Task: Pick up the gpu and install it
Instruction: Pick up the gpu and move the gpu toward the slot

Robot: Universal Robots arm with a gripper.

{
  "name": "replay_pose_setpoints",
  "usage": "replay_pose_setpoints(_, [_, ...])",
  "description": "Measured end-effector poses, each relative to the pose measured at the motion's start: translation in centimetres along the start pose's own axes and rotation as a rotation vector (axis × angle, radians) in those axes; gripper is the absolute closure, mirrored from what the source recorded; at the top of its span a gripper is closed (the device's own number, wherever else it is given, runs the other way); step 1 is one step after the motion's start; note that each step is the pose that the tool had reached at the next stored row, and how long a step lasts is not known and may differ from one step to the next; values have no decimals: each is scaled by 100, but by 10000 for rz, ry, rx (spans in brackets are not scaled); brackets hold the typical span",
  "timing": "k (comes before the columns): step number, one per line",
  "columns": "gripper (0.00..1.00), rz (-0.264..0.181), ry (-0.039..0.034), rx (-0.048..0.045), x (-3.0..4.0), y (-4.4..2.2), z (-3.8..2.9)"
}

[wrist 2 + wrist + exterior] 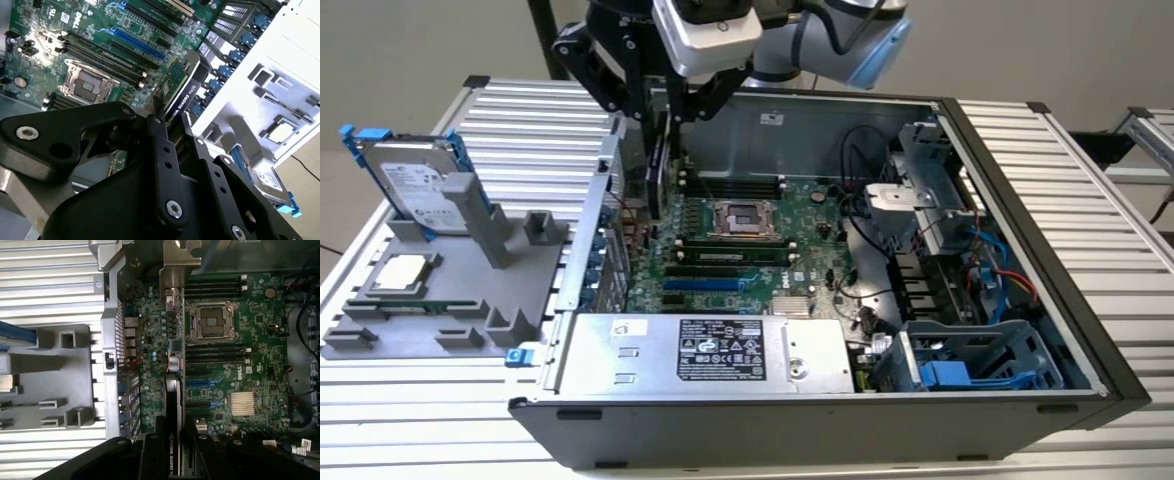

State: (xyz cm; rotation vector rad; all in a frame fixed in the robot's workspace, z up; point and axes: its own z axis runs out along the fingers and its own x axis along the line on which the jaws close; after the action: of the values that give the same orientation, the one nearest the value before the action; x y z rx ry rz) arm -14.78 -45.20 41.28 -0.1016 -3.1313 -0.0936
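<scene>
Carrying looks to be the step in hand. The end effector (656, 108) is clamping the gpu (654, 165), its fingers (161, 150) drawn narrow onto the card's thin body, and it is hanging over the open computer case (1014, 260). In the exterior view the gpu is showing edge-on as a dark upright strip, at about ten o'clock from the processor socket (744, 215) and just inside the case's rear wall (594, 230). It is sitting in no slot, and the motherboard (761, 260) is lying apart beneath it.

In the first wrist view the silver bracket (176, 275) is riding at the end of the card farthest from the fingers. In the second wrist view the black shroud (186, 90) is reaching out from the grip over the board.

To do this well, the card should be travelling without twist. Its contact edge should be running parallel to the expansion slots (707, 285), which are lying at about seven o'clock from the socket. The bracket should be tracking the rear wall without scraping it. I cannot tell which slot is meant.

At nine o'clock from the case, the grey fixture (467, 300) on the bench (1067, 150) is carrying the hard drive (420, 185), well apart from the work.
</scene>
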Motion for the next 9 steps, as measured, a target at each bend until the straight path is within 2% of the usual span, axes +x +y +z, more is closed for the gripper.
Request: replay_pose_setpoints(9, [100, -1, -1, -1, -62, 4, 0])
